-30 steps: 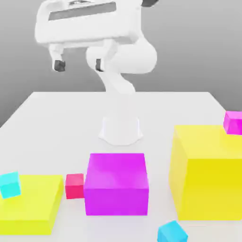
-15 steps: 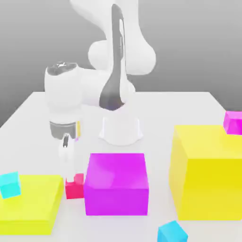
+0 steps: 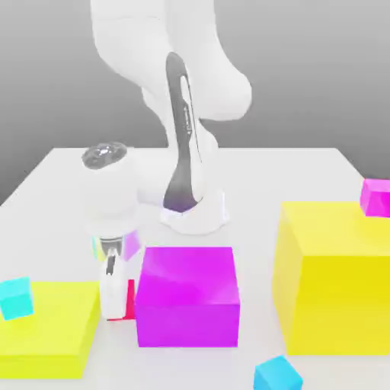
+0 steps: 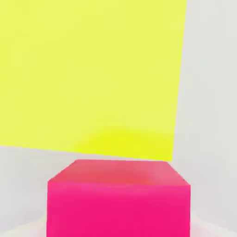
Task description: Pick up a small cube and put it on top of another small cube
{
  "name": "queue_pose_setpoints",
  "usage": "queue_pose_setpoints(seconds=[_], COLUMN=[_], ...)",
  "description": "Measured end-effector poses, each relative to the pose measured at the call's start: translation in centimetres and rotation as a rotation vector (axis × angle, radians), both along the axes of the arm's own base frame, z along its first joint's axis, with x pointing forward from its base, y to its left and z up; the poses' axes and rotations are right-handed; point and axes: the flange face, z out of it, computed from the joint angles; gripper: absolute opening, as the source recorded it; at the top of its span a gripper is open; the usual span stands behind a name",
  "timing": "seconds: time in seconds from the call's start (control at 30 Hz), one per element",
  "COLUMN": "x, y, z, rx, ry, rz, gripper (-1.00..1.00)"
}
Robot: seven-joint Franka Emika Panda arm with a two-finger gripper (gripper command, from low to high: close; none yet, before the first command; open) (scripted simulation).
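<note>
Red small cube, matte, square-edged, upright.

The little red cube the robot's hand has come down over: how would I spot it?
Find the big magenta block near the table's front. In the gap between it and the flat yellow block sits the small red cube. It is the sole red thing, with the gripper right over it.

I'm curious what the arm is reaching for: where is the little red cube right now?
The small red cube sits on the table in the exterior view's lower left, between the flat yellow block and the big magenta block, under the gripper.
</note>
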Motion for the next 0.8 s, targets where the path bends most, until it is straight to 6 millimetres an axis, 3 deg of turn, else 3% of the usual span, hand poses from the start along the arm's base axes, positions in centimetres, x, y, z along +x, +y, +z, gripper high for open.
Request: queue_pose_setpoints(seconds=[0.13, 0.23, 0.37, 0.53, 0.6, 0.67, 0.7, 0.8], x=[-0.2, 1.7, 4.7, 6.8, 5.9, 5.4, 5.4, 5.4], y=[0.0, -1.6, -5.5, -12.0, -15.0, -16.0, -16.0, -16.0], z=[3.3, 5.4, 8.6, 13.5, 12.9, 10.5, 9.2, 9.2], rx=[-0.001, 0.000, 0.001, 0.001, 0.000, 0.000, 0.000, 0.000], ry=[0.002, 0.003, 0.003, 0.003, 0.004, 0.004, 0.003, 0.003], rz=[0.001, -0.007, -0.046, -0.123, -0.181, -0.203, -0.203, -0.203], gripper=[-1.00, -1.00, -1.00, -1.00, -1.00, -1.00, 1.00, 1.00])
